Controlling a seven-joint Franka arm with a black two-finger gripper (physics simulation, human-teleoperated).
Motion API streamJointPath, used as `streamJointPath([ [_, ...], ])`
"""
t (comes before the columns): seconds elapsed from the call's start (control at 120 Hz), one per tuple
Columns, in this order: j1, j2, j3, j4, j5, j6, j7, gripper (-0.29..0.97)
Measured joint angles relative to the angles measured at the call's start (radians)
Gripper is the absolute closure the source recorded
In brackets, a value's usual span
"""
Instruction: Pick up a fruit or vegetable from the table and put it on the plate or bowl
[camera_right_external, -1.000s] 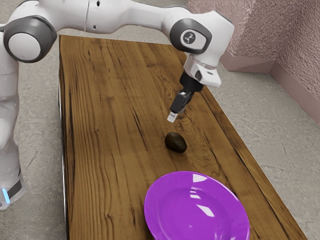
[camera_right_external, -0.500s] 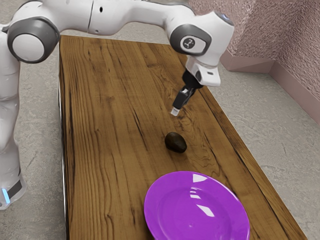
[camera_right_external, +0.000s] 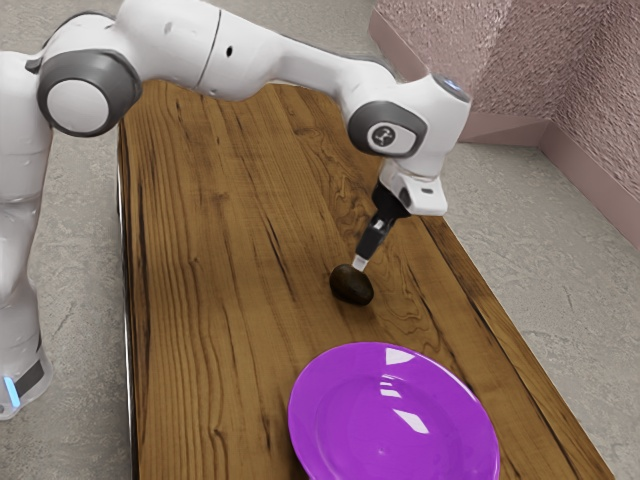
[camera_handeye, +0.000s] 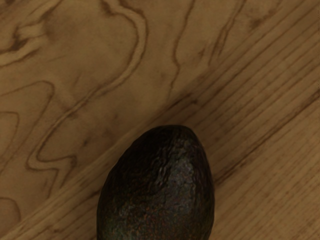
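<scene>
Our end effector (camera_right_external: 360, 263) hangs low over the brown wooden bench (camera_right_external: 220, 220). Its tip is right at the top of the avocado (camera_right_external: 351, 287). We see it from the side, so we cannot tell how far open it is. We also cannot tell if it touches the avocado.

The avocado is dark, almost black, and its skin is bumpy. It lies on the bench, closer to the exterior view's right edge of the bench than to the other edge. In the wrist view the avocado (camera_handeye: 157, 190) is just under our hand, lying on the wavy wood grain.

The purple plate (camera_right_external: 394, 415) sits on the bench too, closer to the camera than the avocado. The two are near each other but do not touch.

Our white arm (camera_right_external: 280, 65) comes in from the exterior view's upper left and bends down over the bench.
</scene>
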Motion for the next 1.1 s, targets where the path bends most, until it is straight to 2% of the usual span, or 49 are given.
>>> streamJointPath([
  [0.333,-0.001,-0.004,-0.028,-0.057,-0.024,0.039,-0.051,0.0],
  [0.6,-0.001,-0.052,-0.047,-0.124,-0.041,0.045,-0.086,0.0],
  [1.1,0.005,-0.093,-0.001,-0.148,-0.046,0.04,-0.124,0.0],
])
